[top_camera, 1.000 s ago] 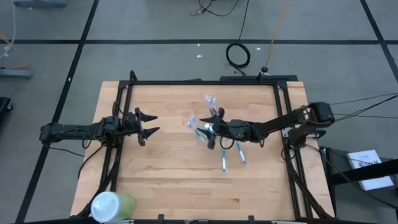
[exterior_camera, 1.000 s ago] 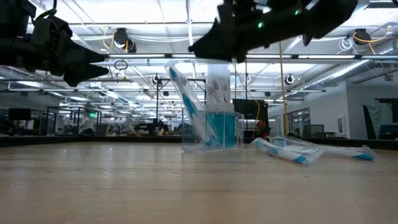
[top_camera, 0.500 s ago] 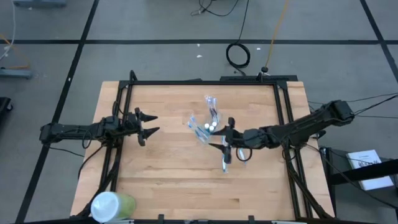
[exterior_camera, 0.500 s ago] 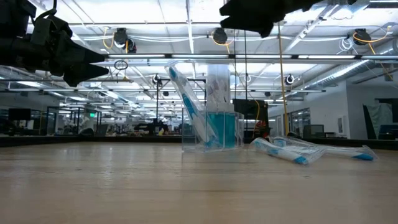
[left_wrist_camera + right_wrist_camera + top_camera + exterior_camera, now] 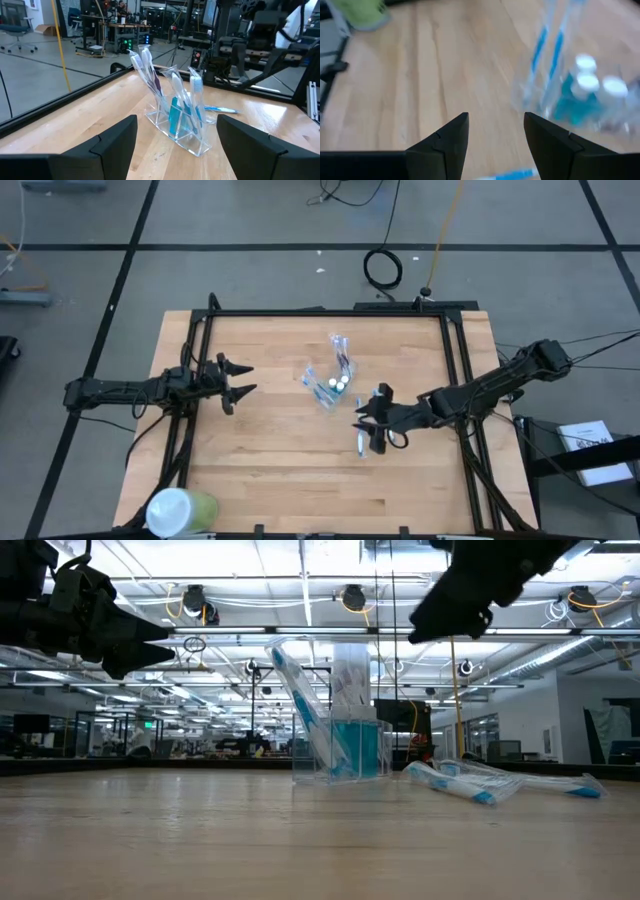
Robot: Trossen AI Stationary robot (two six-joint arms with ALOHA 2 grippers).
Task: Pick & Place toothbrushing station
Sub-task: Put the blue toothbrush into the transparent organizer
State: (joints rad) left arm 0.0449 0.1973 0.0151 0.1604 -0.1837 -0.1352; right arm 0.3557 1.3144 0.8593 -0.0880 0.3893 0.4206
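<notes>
High view puts the clear plastic holder (image 5: 325,390) a little far of the middle of the wooden table (image 5: 260,460), standing upright. It is thin-walled and transparent, with flat angular sides in the left wrist view (image 5: 177,127). Slim blue-and-white toothbrushes (image 5: 145,67) lean out of it at a slant, bristle heads up. Three small teal tubes with round white caps (image 5: 336,384) stand inside; the low view shows their teal bodies through the clear wall (image 5: 358,748). More toothbrushes lie flat on the table (image 5: 361,442) just near and right of the holder, in clear glossy wrappers with blue ends (image 5: 462,785).

The right gripper (image 5: 376,420) hangs above those loose toothbrushes, right of the holder and not touching it. Its arm reaches in from the table's right edge, stretched long and low, the dark wedge-shaped fingers (image 5: 447,142) standing apart with nothing between them.

The left gripper (image 5: 238,381) waits over the left part of the table, well apart from the holder and pointing toward it, on an arm held level above the boards. Its fingers (image 5: 115,140) are spread wide and empty.

A green cup with a white lid (image 5: 180,510) lies at the near left corner. The tabletop is pale wood in long planks, framed by black rails (image 5: 330,311).
</notes>
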